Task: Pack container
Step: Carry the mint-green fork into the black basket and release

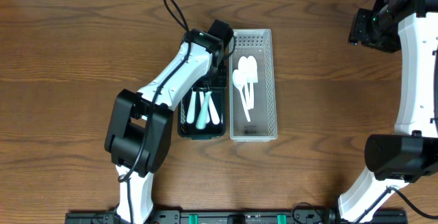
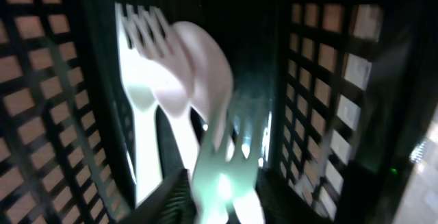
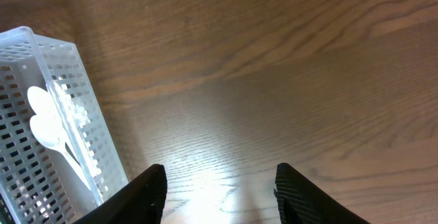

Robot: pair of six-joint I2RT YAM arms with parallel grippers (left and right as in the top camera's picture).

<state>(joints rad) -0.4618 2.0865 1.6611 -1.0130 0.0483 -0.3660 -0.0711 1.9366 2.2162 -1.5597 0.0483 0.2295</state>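
Note:
My left gripper [image 2: 220, 190] reaches down inside the black mesh basket [image 1: 183, 131]. A mint-green fork [image 2: 233, 142] lies blurred between its fingers and fills the gap; whether they still press on it does not show. Under it lie a white fork [image 2: 137, 80] and a pale spoon [image 2: 202, 66]. In the overhead view, the left arm [image 1: 195, 56] covers the basket's far end and several utensils [image 1: 205, 111] show at its near end. Beside it stands the white slotted basket [image 1: 270, 80] with white spoons [image 1: 245, 73]. My right gripper [image 3: 219, 183] hangs open over bare table.
The two baskets stand side by side at the table's middle, touching or nearly so. The right arm [image 1: 373, 25] is far off at the back right corner. The white basket's corner [image 3: 41, 94] shows at the left of the right wrist view.

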